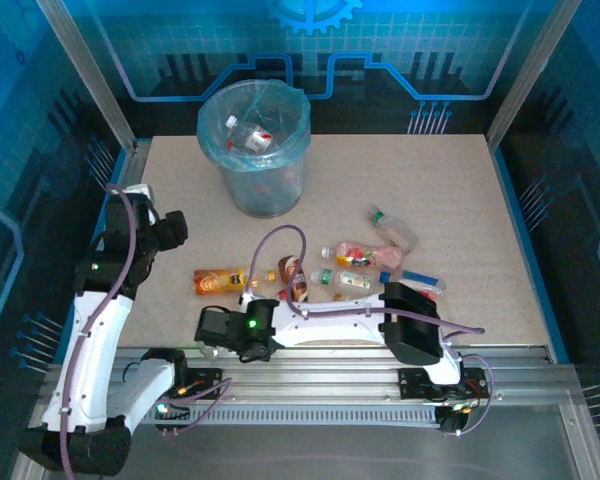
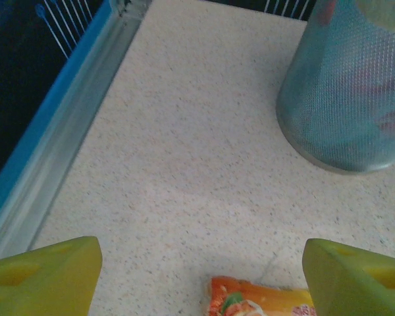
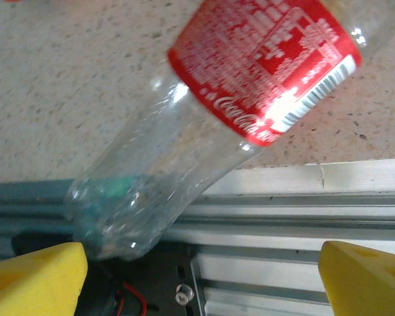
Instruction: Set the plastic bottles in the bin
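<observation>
1. Evidently the right gripper stood wide open, nothing clamped; a red-labelled bottle lay slantwise between its fingers, at the table's near rail.
2. The left gripper, likewise spread and empty, hovered beside an orange-labelled bottle, the bin beyond.

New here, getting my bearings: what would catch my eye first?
A round grey-blue bin lined with a light-blue bag stands far-centre on the speckled table. Small clear plastic bottles lie scattered towards its near side. One clear red-labelled bottle is close before the open right gripper.
</observation>
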`<state>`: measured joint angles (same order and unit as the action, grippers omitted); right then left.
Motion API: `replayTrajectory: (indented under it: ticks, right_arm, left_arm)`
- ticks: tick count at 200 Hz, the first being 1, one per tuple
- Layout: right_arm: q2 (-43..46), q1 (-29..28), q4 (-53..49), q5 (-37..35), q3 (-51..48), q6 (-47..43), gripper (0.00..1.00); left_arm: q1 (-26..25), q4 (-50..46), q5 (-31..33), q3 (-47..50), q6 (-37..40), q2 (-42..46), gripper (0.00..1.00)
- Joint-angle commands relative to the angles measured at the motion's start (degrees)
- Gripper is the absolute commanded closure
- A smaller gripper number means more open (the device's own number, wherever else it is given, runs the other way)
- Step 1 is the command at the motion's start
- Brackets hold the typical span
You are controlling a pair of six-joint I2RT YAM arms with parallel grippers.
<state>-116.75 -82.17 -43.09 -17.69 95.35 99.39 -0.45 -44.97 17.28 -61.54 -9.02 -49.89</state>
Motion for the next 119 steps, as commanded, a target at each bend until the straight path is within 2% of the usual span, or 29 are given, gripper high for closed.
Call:
replayTrajectory:
  ticks: [1,53,97,119]
  right_arm:
    - [-2.4,1.7,-2.0,-2.9,2.4,8.3,0.08]
    - [-7.6,4.7,-0.8,-0.1,5.7,10.6,0.09]
    - [-9.8,7.1,0.8,4.9,5.0,11.7,0.16]
    - [-9.7,8.2,1.8,5.0,4.7,10.9,0.24]
  left_arm:
    - [1.0,3.2,3.7,1.5,1.8,1.6,0.19]
    - [1.3,4.5,2.2,2.0,2.4,2.0,0.19]
    - [1.4,4.2,1.6,1.1,2.2,2.0,0.20]
    - [1.4,4.1,1.7,0.8,2.1,2.0,0.20]
